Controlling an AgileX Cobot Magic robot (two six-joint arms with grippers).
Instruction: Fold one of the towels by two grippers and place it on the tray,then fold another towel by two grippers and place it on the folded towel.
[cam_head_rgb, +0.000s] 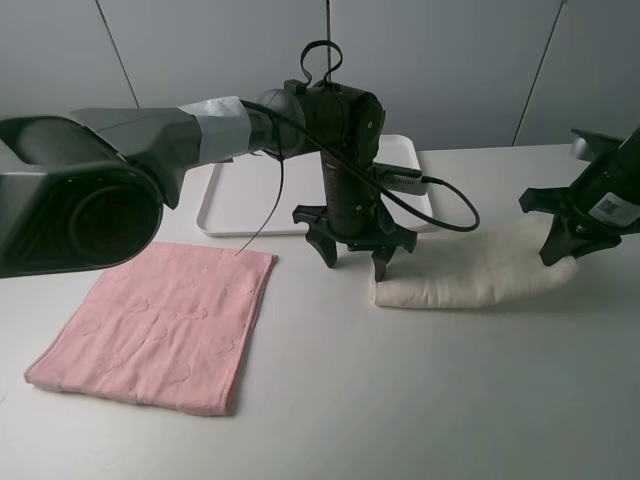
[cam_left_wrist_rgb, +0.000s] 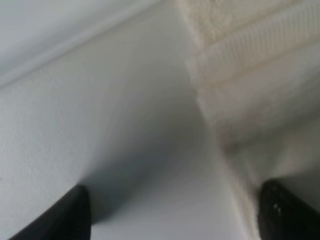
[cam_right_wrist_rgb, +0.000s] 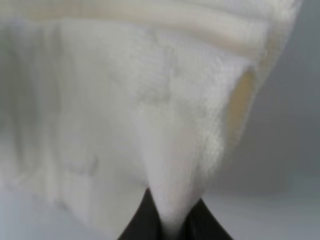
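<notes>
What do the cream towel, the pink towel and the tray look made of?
The cream towel looks like soft terry cloth, matte, with fuzzy pile. The pink towel is likely the same, faintly embossed. The tray is probably plastic: smooth, white, rounded corners.

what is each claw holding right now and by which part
Right claw pinches the cream-white towel at one end; left claw stands open at the other end, holding nothing.

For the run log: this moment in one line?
left gripper: open at cream towel end | right gripper: shut on it | pink towel: flat
</notes>
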